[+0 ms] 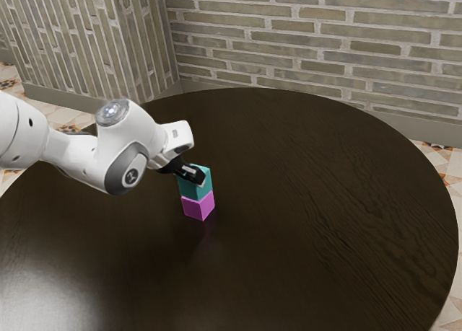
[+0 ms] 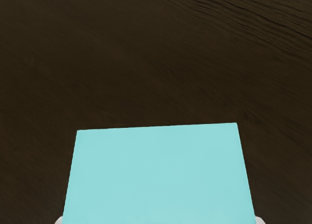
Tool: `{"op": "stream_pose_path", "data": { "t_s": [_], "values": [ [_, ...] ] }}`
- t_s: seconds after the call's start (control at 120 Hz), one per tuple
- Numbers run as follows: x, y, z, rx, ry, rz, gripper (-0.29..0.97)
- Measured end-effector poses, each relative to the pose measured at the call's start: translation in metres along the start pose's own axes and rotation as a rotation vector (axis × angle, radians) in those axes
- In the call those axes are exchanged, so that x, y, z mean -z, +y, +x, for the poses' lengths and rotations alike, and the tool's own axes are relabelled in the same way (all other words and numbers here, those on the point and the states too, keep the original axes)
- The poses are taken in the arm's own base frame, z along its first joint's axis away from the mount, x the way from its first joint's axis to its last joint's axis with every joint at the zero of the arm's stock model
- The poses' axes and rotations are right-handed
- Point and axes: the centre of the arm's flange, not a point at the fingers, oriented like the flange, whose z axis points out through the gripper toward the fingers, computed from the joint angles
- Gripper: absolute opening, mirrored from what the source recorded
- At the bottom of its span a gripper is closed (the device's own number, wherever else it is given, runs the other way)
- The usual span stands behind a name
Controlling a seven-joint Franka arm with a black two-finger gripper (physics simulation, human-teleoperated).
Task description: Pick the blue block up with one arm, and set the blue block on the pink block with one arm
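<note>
The blue block (image 1: 204, 182), teal in colour, rests squarely on top of the pink block (image 1: 198, 208) near the middle of the dark round table (image 1: 325, 201). My gripper (image 1: 190, 174) comes in from the exterior view's left and is shut on the blue block, with one black finger (image 1: 189, 174) across its near face. In the wrist view the blue block (image 2: 158, 177) is a large pale teal face just under my hand, with the table's dark wood (image 2: 146, 63) beyond it. The pink block is hidden there beneath the blue one.
The table's rim curves along the exterior view's right and lower right. Brick walls (image 1: 325, 35) stand behind the table, and a tiled floor (image 1: 440, 158) shows around it. My white arm (image 1: 108, 154) reaches over the table's left part.
</note>
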Motion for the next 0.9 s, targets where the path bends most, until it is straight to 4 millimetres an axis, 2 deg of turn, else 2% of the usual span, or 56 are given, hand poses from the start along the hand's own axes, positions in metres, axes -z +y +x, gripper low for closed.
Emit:
{"op": "stream_pose_path", "data": {
  "t_s": [0.092,0.258,0.417,0.6,0.633,0.683,0.725,0.808,0.9],
  "values": [
    [-0.006,-0.004,0.001,0.016,0.019,0.003,0.34],
    [-0.005,-0.007,0.004,0.032,0.053,0.007,0.36],
    [-0.005,-0.007,0.003,0.027,0.060,0.007,0.52],
    [-0.002,-0.008,0.007,0.029,0.066,0.008,0.61],
    [0.010,-0.015,0.032,0.039,0.083,0.016,0.62],
    [0.042,-0.028,0.081,0.080,0.098,0.017,0.63],
    [0.065,-0.034,0.102,0.113,0.076,0.006,0.64],
    [0.113,-0.035,0.114,0.148,-0.007,-0.023,0.65],
    [0.174,-0.034,0.106,0.181,-0.124,-0.061,0.66]
  ]
}}
